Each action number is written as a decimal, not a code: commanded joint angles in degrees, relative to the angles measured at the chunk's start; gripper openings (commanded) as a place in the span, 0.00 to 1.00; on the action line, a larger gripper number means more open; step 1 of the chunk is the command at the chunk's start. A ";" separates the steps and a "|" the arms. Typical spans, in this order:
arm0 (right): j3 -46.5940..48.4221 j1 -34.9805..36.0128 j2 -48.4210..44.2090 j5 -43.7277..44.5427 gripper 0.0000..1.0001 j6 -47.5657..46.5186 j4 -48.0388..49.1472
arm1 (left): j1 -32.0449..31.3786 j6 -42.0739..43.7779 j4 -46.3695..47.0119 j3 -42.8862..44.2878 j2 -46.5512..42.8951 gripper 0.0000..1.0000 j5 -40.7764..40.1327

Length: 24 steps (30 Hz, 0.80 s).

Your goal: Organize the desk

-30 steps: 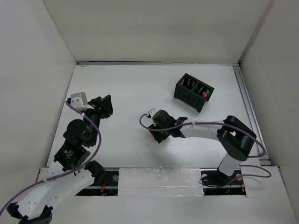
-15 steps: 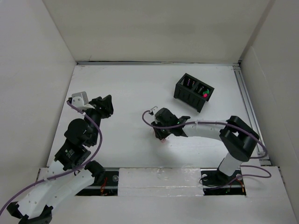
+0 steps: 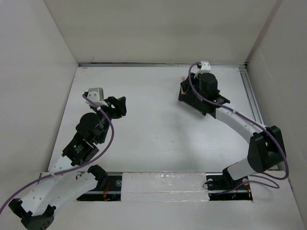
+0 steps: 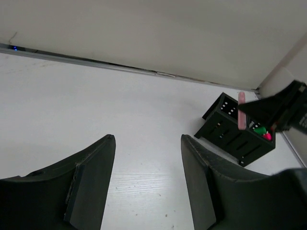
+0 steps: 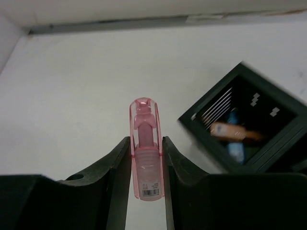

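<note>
From above, my right hand [image 3: 184, 82] hangs over the black box's [image 3: 188, 98] left end, the worktop [image 3: 153, 139] spread beneath it. Left wrist view: my left hand [image 4: 147, 158] has its fingers apart, with the box ahead to its right. Right wrist view: I'm clamped on a pink tube [image 5: 145, 158], with the box just right of it.

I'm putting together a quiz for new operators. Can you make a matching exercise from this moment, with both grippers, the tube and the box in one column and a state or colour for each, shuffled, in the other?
Things
1. left gripper
2. right gripper
3. tube
4. box

States and colours
A. black
B. shut on an item
C. open, empty
D. pink

Pairs: 1-C, 2-B, 3-D, 4-A
</note>
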 commanded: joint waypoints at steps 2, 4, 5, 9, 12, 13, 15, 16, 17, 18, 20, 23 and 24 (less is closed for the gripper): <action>7.01 -7.13 6.24 2.86 0.11 1.60 9.82 | 0.33 1.05 0.91 2.70 0.51 0.54 3.54; 8.70 -7.76 9.05 1.87 0.11 1.25 11.13 | 0.33 1.14 0.91 2.61 0.34 0.55 3.54; 9.40 -8.28 9.76 2.66 0.12 0.30 10.70 | 0.33 1.23 -0.57 2.96 0.34 0.56 3.54; 11.69 -10.47 11.96 5.67 0.12 -0.68 10.08 | 0.33 1.49 -0.85 3.13 1.04 0.57 3.45; 11.78 -11.89 12.58 4.70 0.12 -0.68 9.21 | 0.33 1.49 -1.11 3.31 1.48 0.57 3.54; 11.09 -11.89 12.32 4.26 0.13 -0.59 9.29 | 0.33 1.58 -1.03 3.31 1.57 0.57 3.54; 9.59 -11.89 11.97 4.69 0.19 -1.03 10.87 | 0.33 1.58 -0.85 3.40 1.83 0.57 3.45; 8.98 -11.37 12.23 5.21 0.23 -1.21 11.05 | 0.33 1.58 -1.02 3.40 2.01 0.57 3.45; 9.14 -11.36 12.49 5.83 0.29 -1.38 10.44 | 0.33 1.49 -1.20 3.57 2.09 0.57 3.45; 9.32 -11.36 13.10 7.05 0.32 -1.30 10.00 | 0.33 1.41 -1.20 3.49 2.01 0.57 3.28; 9.06 -11.36 13.11 7.50 0.38 -1.47 9.82 | 0.33 1.49 -1.20 3.40 1.83 0.58 2.75; 9.58 -11.36 13.28 6.36 0.44 -1.56 9.82 | 0.33 1.49 -1.38 3.49 1.57 0.58 1.87; 9.59 -11.36 13.28 5.67 0.44 -1.56 9.65 | 0.33 1.49 -1.38 3.49 1.39 0.58 1.87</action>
